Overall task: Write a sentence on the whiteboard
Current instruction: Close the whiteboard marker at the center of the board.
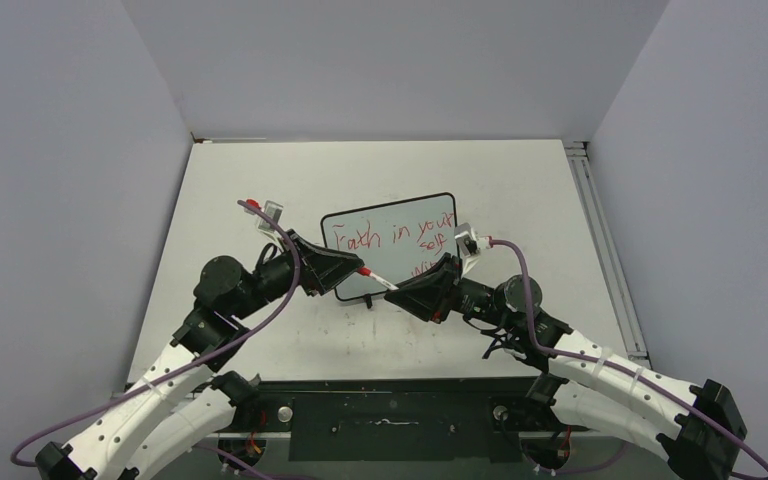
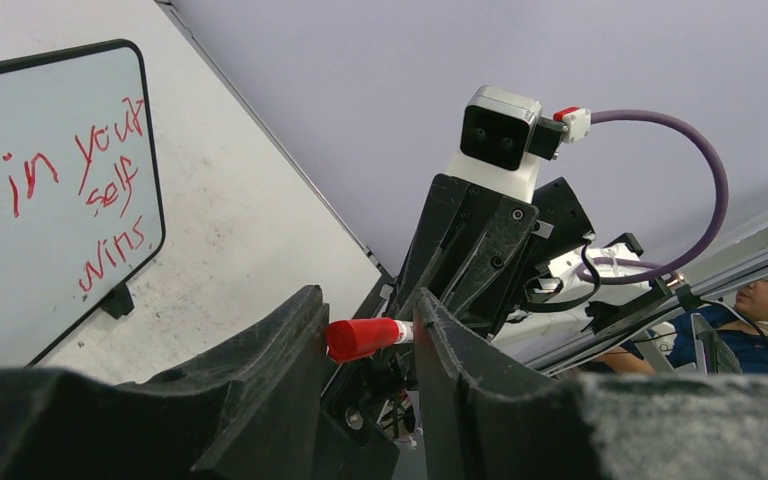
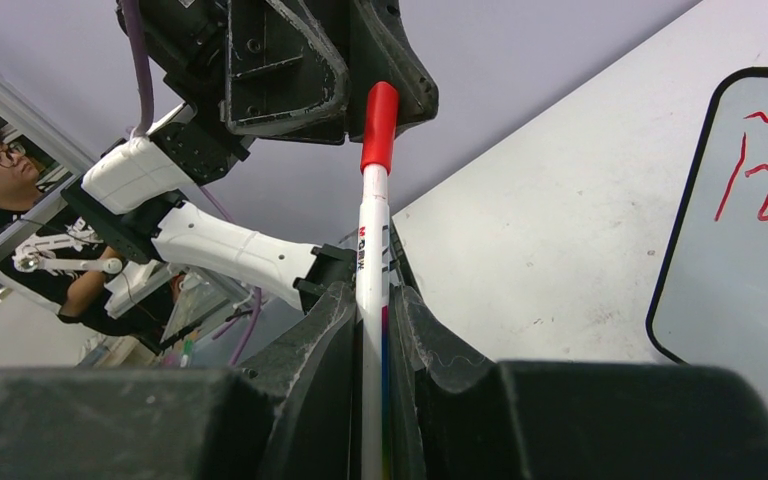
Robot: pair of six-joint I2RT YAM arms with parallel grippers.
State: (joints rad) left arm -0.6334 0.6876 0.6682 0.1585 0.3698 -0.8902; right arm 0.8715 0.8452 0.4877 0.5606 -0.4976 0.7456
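Our right fingers [image 3: 332, 330] are pressed tight against a marker [image 3: 371, 240], one pad on each side of its white barrel with no gap showing. From the right gripper [image 3: 372, 300] the barrel runs up toward 12 o'clock in the right wrist view and ends in a red cap [image 3: 380, 125].

Our left fingers [image 2: 285, 345] stand well apart. The cap [image 2: 360, 338] shows in the gap of the left gripper [image 2: 368, 300], and we cannot tell whether either pad touches it. The marker's barrel end sits against the inner edge of the finger at 3 o'clock in that view.

From above, the two grippers meet tip to tip, the left gripper [image 1: 345, 272] at 9 o'clock of the marker [image 1: 380, 280] and the right gripper [image 1: 412, 296] at 4 o'clock of it. The marker hangs above the board's near edge, slanting from 10 to 4 o'clock.

Just past the fingertips, toward 12 o'clock, the whiteboard [image 1: 392, 262] stands propped up near the middle of the table [image 1: 260, 180], its long side tilted a little so the 3 o'clock end sits farther away. The left gripper covers part of its 9 o'clock edge and the right gripper overlaps its 5 o'clock corner.

On the board the sentence [image 1: 392, 235] is in thin red strokes. We read "Faith in your" on the far line and "self" below it. The left wrist view shows "wins" [image 2: 110, 258] under that, near the board's corner.
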